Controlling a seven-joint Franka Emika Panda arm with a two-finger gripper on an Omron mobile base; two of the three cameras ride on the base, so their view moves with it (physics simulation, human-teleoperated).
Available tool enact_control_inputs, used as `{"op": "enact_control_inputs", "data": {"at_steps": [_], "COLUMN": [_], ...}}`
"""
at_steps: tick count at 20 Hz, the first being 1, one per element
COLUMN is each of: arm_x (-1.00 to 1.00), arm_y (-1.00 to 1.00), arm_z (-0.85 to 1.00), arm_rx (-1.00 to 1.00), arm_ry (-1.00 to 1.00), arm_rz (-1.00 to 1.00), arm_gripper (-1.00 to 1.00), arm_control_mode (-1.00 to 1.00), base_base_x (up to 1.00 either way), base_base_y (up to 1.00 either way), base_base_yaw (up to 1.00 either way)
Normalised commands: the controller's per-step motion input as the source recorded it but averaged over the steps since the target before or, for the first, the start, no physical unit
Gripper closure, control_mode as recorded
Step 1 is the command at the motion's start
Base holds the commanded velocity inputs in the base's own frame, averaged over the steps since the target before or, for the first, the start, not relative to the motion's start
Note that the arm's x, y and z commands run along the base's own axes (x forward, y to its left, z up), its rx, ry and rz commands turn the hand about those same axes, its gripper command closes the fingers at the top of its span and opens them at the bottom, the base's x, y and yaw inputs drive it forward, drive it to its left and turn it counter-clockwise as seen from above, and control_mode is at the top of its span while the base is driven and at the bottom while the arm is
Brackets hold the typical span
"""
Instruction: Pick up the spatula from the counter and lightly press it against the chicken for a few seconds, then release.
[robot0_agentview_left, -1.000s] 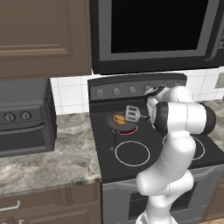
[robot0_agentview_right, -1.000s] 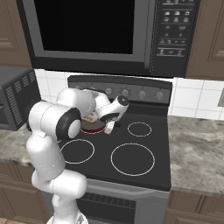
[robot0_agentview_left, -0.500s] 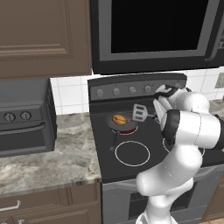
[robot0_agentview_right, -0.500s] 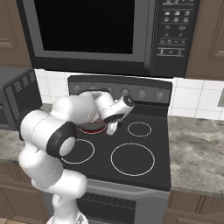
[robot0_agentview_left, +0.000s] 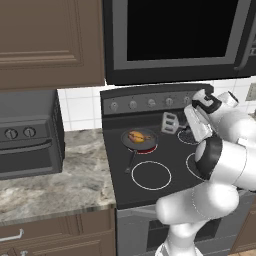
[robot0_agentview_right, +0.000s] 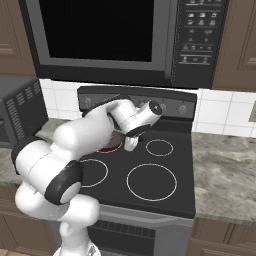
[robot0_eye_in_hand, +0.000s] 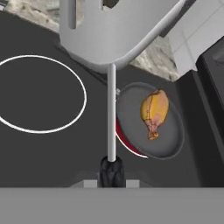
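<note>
Hovering the spatula (robot0_eye_in_hand: 111, 43) just beside the pan (robot0_eye_in_hand: 173, 131), short of the chicken (robot0_eye_in_hand: 154, 111)!
Gripper (robot0_eye_in_hand: 110, 171) fingers are pinched narrow on the black grip of the thin handle, with the blade in the air over the stovetop. It looks light and stiff, but that slim, slick handle could well pivot under pressure.

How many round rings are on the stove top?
4: front left, front right, back right, and a red one under the pan at back left. The arm covers parts.
</note>
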Motion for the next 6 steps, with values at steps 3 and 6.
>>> {"op": "enact_control_inputs", "data": {"at_steps": [3, 6], "arm_x": [-0.44, -0.46], "arm_y": [-0.21, -0.18], "arm_z": [0.40, 0.34], "arm_rx": [0.04, 0.03], "arm_ry": [0.06, 0.09], "arm_rz": [0.04, 0.04], "arm_gripper": [1.00, 1.00], "arm_control_mode": [-1.00, -1.00], "base_base_x": [0.00, 0.00], "base_base_y": [0.00, 0.00], "base_base_yaw": [0.00, 0.00]}}
